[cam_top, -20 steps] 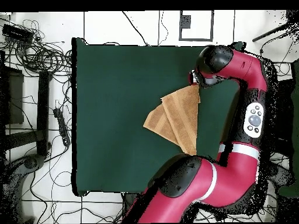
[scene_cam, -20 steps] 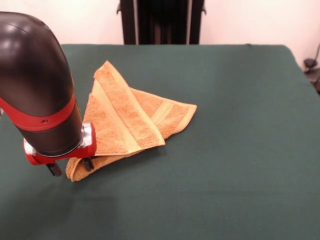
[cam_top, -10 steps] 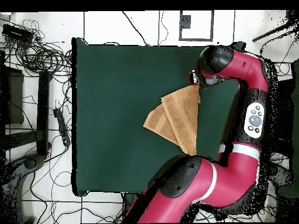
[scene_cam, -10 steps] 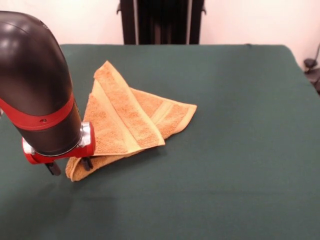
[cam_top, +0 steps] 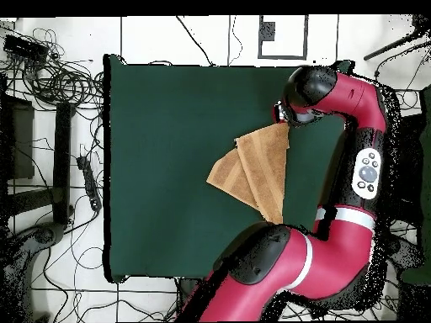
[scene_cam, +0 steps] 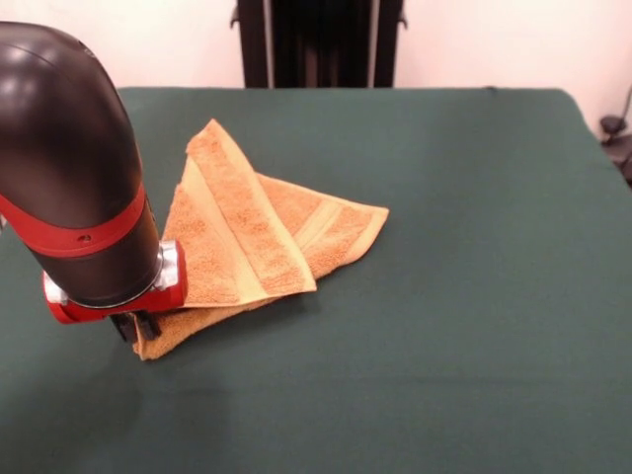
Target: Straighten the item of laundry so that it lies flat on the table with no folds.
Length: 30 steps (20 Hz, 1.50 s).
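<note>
An orange-tan towel (scene_cam: 252,247) is seen lying on the dark green tabletop (scene_cam: 464,296), folded over on itself into a roughly triangular heap rather than spread flat. In the front view it is placed left of the middle of the tabletop, with one point reaching towards the far edge, another towards the right, and a third at the near left. Paler ribbed border bands are visible running across the upper layers, and a lower layer is exposed along the near edge. The gripper (scene_cam: 138,326) is set at the near-left corner of the towel, below the red ring of the black arm (scene_cam: 69,158). The jaws are drawn narrow and are closed on that corner of the towel, which is held low, close to the tabletop. In the overhead view the towel (cam_top: 252,172) is found right of the tabletop's centre, its upper corner tucked under the end of the arm (cam_top: 311,88). Tangled cables (cam_top: 50,80) are visible on the floor to the left of the tabletop.
</note>
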Available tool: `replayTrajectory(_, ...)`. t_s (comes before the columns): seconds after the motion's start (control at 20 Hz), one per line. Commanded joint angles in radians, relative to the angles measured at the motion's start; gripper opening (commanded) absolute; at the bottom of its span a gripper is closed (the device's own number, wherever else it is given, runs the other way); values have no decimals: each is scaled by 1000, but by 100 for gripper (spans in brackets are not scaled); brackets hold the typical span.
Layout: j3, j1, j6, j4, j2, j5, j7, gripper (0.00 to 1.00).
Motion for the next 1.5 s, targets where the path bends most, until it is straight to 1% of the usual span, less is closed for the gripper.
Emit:
replayTrajectory(0.05,12,29,-82,199,-4,24,56,0)
replayTrajectory(0.4,6,35,-60,189,-1,17,50,0)
replayTrajectory(0.75,12,41,82,119,9,20,43,0)
replayTrajectory(0.95,22,23,85,138,-7,40,28,0)
replayTrajectory(1.1,32,0,56,175,-28,66,9,0)
replayTrajectory(1.3,34,-18,74,162,-28,72,-49,0)
replayTrajectory(1.5,23,-37,73,174,-41,73,-101,0)
